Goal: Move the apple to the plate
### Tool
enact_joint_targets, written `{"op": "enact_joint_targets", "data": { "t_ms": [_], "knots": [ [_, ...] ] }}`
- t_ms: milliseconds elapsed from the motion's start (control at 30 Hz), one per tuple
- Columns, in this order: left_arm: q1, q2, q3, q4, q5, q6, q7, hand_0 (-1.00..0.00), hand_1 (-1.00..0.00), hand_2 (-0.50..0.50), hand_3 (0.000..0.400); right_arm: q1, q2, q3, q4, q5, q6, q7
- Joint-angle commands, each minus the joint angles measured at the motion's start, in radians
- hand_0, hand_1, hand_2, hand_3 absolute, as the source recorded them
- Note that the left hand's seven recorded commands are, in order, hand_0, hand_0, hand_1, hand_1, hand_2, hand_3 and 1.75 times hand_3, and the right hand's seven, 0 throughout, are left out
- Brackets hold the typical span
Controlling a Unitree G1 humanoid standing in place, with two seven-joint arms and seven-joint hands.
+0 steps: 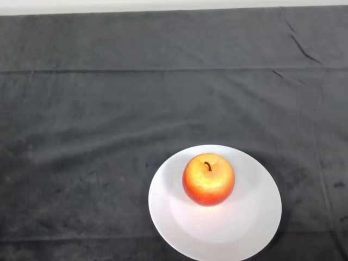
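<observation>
A red and yellow apple with a dark stem stands upright on a white round plate, a little left of and behind the plate's middle. The plate lies on the dark cloth near the front edge of the view, right of centre; its front rim is cut off by the view's bottom edge.
The dark cloth covers the whole table, with a few creases at the back right. A pale strip runs along the far edge of the table.
</observation>
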State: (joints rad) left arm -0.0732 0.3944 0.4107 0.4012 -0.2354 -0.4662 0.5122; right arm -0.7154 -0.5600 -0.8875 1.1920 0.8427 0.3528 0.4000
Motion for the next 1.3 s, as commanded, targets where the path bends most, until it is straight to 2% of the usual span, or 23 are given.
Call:
{"op": "enact_joint_targets", "data": {
  "t_ms": [33,1300],
  "knots": [
    [-0.047,-0.005,0.049,0.047,-0.025,-0.023,-0.007,0.0,0.0,0.0,0.0,0.005,-0.01,-0.018,-0.005,0.0169,-0.005,-0.0002],
    [-0.04,0.004,0.024,0.045,-0.044,-0.029,-0.011,0.0,0.0,0.0,0.0,0.004,-0.012,-0.0183,-0.002,0.0167,-0.006,0.0014]
  ]
}}
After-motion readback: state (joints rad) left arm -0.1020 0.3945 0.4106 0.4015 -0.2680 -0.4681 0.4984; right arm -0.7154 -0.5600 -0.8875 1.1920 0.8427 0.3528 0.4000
